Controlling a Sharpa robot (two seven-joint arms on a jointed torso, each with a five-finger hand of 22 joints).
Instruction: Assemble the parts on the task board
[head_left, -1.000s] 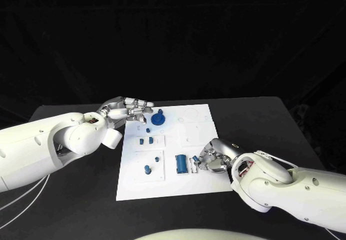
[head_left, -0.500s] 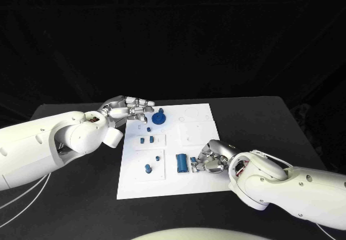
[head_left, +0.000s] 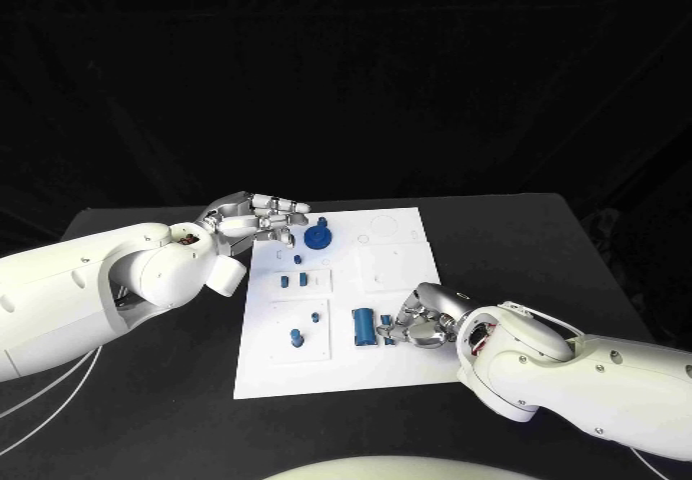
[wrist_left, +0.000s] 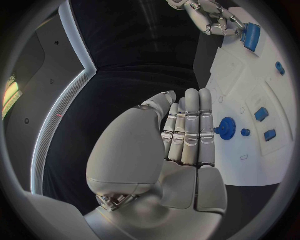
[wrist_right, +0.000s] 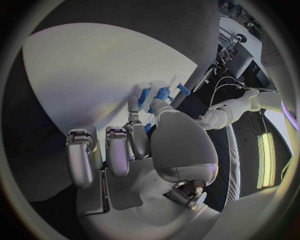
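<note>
You're well along: most parts (head_left: 364, 327) sit in place on the task board (head_left: 389, 372); right hand (head_left: 418, 322) pinches a small part (head_left: 387, 323), left hand (head_left: 260, 216) hovers, fingers straight, holding nothing

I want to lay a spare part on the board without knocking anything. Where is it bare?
The task board is bare along its near edge, below the blue block and the right hand, and near its far right corner. It is crowded on the left by the gear and left hand.
</note>
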